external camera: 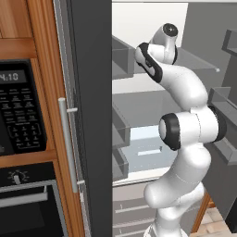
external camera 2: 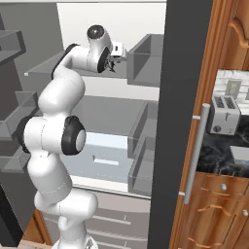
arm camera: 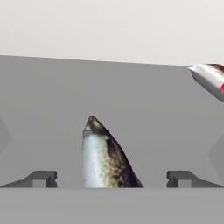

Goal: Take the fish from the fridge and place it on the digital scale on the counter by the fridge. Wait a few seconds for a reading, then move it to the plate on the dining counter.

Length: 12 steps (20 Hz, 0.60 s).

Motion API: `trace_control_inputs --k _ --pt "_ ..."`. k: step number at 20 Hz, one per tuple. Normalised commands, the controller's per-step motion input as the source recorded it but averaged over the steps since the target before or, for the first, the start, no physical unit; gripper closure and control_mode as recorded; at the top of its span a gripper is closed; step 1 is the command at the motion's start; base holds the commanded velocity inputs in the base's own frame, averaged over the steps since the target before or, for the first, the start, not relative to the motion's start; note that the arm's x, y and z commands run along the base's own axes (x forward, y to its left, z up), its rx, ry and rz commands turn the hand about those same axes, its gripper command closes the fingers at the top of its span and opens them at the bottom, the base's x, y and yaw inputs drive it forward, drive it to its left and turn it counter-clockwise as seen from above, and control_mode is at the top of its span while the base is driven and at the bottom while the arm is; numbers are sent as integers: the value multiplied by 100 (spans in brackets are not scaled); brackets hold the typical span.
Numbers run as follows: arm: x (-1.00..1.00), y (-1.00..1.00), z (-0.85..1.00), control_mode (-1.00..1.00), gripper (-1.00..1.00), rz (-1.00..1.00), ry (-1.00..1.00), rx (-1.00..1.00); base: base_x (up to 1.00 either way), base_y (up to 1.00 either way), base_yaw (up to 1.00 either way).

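The fridge (external camera: 90, 115) stands open, and my arm reaches onto its upper grey shelf (external camera 2: 53, 68). In the hand view the fish (arm camera: 105, 157), silvery with a dark speckled back, lies on that shelf and points away from me. My gripper (arm camera: 111, 179) is open. One of its fingertips (arm camera: 43, 178) is on each side of the fish, well apart from it. From the right base view the gripper (external camera 2: 116, 61) hangs just over the shelf. The digital scale (external camera 2: 240, 154) sits on the counter right of the fridge, cut off by the frame edge.
A small red-and-white item (arm camera: 210, 78) lies further back on the shelf. Door bins (external camera 2: 146, 58) flank my arm. A steel toaster (external camera 2: 222, 114) stands behind the scale. A black built-in oven (external camera: 23, 199) with its keypad is left of the fridge. A pale drawer (external camera 2: 104, 158) sits below.
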Motion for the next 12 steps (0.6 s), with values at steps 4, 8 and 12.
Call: trace_control_inputs --k 4,8,12 --pt "16 0 -24 -100 -100 0 3 0 0 0 0" --pt "6 0 -30 -100 -100 0 3 0 0 0 0" --pt "0 0 -39 -100 100 0 2 0 0 0 0"
